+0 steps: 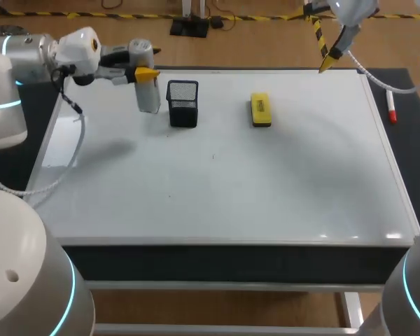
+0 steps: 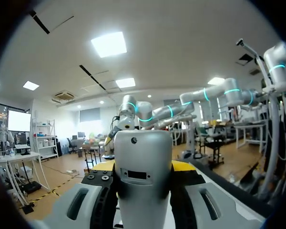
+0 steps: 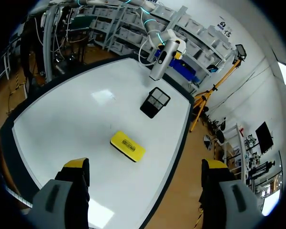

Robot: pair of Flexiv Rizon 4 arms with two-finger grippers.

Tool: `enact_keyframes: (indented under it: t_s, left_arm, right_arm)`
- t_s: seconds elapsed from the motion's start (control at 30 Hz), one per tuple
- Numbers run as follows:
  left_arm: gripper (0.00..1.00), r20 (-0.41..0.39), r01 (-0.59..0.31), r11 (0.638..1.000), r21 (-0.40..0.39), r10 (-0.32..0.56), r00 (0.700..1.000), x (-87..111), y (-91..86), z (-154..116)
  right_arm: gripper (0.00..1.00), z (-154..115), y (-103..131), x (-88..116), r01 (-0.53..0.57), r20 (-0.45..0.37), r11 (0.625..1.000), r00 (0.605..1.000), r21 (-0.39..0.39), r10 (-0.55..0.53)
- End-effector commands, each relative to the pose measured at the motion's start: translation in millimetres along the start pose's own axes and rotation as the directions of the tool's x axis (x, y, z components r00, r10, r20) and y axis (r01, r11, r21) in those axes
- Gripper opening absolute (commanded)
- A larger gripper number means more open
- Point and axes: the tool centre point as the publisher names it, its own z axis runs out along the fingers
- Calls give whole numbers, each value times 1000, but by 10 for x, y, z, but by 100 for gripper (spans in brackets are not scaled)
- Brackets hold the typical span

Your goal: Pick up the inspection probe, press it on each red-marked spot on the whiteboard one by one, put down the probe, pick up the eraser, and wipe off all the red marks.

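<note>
Head view: the left gripper (image 1: 147, 75) hung over the left part of the whiteboard (image 1: 217, 189), its yellow-tipped fingers clamped from two sides on the inspection probe (image 1: 148, 96). The probe was a smooth, pale grey, rounded cylinder pointing down at the board. Its lower end hung clear of the surface.

In the left wrist view the probe (image 2: 143, 191) filled the space between the fingers. Its glossy casing showed a small dark dot and a dark rectangular recess. No writing could be made out on it.

Just beside the probe, near the far edge, stood a black mesh holder (image 1: 183, 103), square in section and open at the top. Further along the far edge, right of the middle, lay the eraser (image 1: 260, 110), a yellow rectangular block. It carried a dark printed label (image 3: 128, 142) on its upper face, the print too small to make out.

The right gripper (image 1: 327, 61) hung above the far right corner. In the right wrist view its fingers (image 3: 76, 168) were spread wide, with nothing between them.

The whiteboard was flat, white and glossy, with a pale frame. A red-capped white marker pen (image 1: 391, 108) lay on the dark surface off its right edge.
</note>
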Motion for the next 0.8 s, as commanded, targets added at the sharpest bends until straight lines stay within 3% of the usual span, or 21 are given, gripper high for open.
enact_keyframes:
  t_s: [0.03, 0.33, 0.8]
  left_arm:
    - [0, -49, -5, 1000, 17, 6, 999, -183, -10, 126]
    - [0, -52, -23, 999, 47, 25, 998, -395, -110, 370]
    - [0, -16, 68, 995, 75, -67, 998, -696, 144, 566]
  right_arm:
    - [100, -6, -6, -5, 2, -5, 1000, 1000, 2, -2]
    - [100, -6, -6, -5, 2, -5, 1000, 1000, 2, -2]
    - [100, -6, -6, -5, 2, -5, 1000, 1000, 2, -2]
